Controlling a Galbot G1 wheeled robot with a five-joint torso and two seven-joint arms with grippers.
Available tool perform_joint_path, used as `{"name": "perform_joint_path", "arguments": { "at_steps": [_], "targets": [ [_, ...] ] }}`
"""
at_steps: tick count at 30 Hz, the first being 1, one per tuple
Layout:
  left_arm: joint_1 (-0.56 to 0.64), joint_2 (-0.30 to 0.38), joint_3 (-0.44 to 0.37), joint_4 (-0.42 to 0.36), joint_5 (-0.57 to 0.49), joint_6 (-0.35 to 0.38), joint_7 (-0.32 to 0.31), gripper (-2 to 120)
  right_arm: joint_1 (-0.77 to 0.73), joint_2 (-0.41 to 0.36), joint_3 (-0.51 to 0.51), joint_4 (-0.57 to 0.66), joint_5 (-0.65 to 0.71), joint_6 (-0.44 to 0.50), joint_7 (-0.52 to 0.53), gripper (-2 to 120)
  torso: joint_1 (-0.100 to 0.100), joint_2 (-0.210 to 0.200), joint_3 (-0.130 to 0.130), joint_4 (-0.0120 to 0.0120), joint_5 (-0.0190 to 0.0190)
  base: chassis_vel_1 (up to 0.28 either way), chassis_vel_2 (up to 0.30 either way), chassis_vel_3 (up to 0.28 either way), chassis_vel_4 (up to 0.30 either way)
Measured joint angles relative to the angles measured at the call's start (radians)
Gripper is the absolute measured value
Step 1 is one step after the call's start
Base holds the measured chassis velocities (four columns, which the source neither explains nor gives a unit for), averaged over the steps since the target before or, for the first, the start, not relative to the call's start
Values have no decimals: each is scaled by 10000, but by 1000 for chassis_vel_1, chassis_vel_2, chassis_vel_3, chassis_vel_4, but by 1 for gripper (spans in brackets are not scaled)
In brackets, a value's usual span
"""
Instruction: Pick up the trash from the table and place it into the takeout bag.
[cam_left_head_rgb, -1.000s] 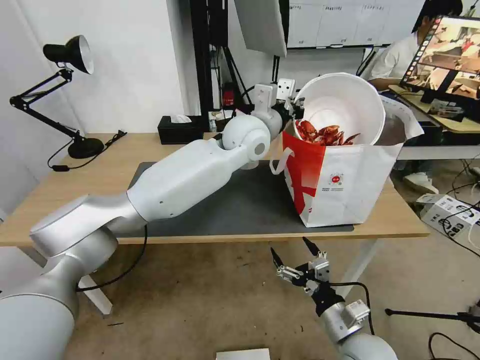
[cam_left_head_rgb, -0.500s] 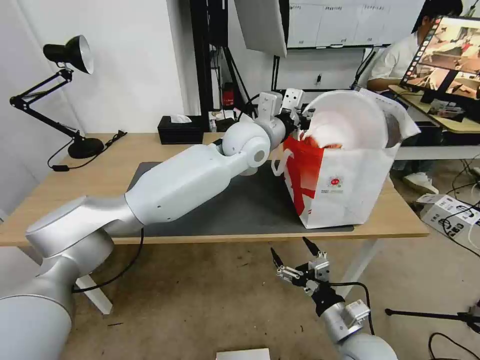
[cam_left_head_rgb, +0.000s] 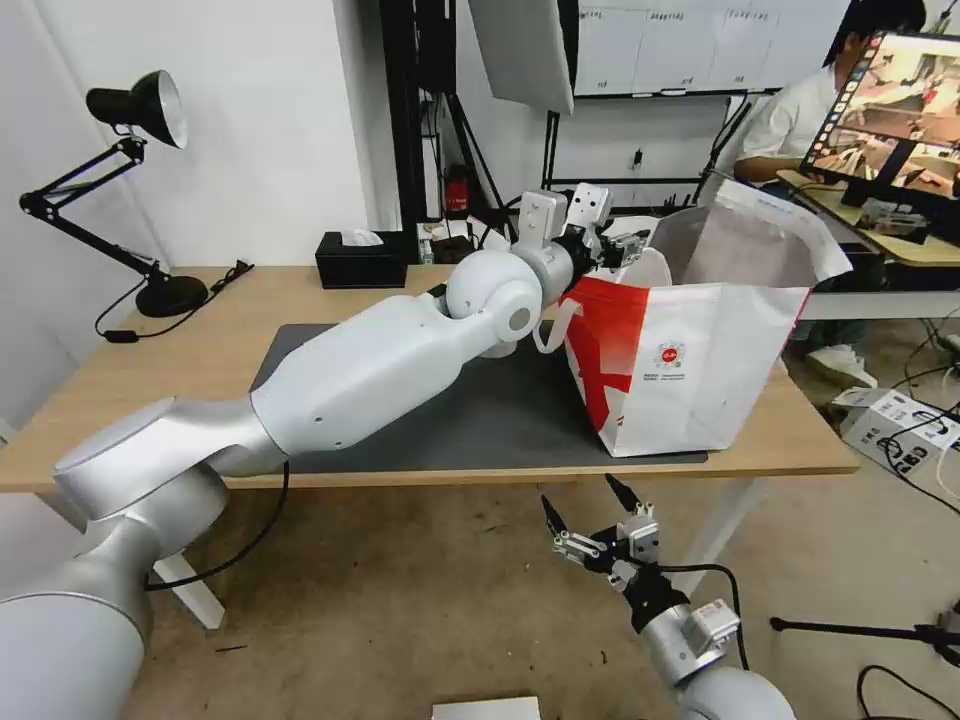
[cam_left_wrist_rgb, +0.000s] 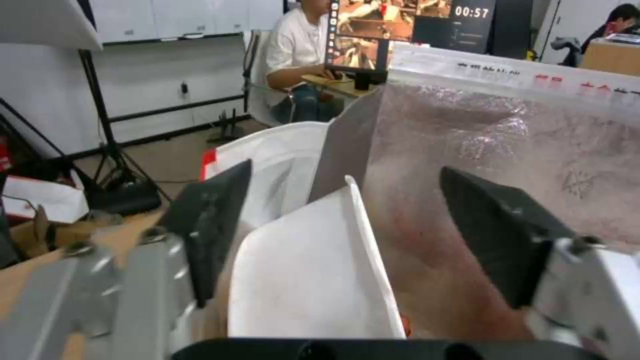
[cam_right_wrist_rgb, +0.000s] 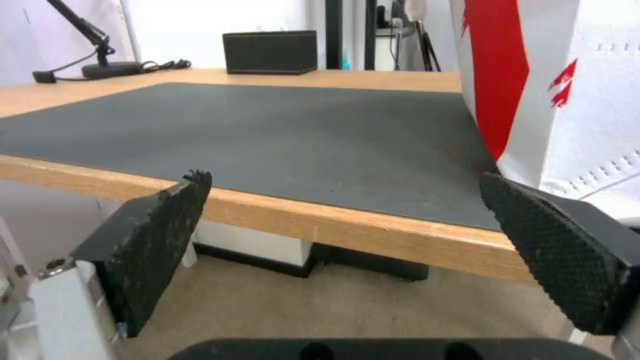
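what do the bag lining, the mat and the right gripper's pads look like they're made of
Bag lining: likely metallised foil, silvery, crinkled and faintly glittering; outer wall looks like white woven or coated fabric with a fine grid texture. Mat: matte dark grey, smooth, thin and flat on the table, maybe rubber or felt. Right gripper pads: black, diamond-knurled surface, probably rubber.
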Motion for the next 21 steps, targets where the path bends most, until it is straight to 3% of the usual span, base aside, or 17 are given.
{"name": "perform_joint_path", "arguments": {
  "at_steps": [5, 14, 21],
  "targets": [
    [43, 276, -137, -296, 4, -86, -19, 99, 0, 0, 0, 0, 0, 0, 0, 100, 0, 0, 0, -1, 0, 0, 0, 0, 0],
    [704, 1381, -556, -1307, 80, -327, -65, 100, 0, 0, 0, 0, 0, 0, 0, 100, 0, 0, -1, -2, -1, 0, 0, 0, 0],
    [2349, 3203, -1525, -2845, 465, -556, -99, 100, 0, 0, 0, 0, 0, 0, 0, 100, 0, 1, 0, 3, -4, 0, 0, 0, 0]
  ]
}}
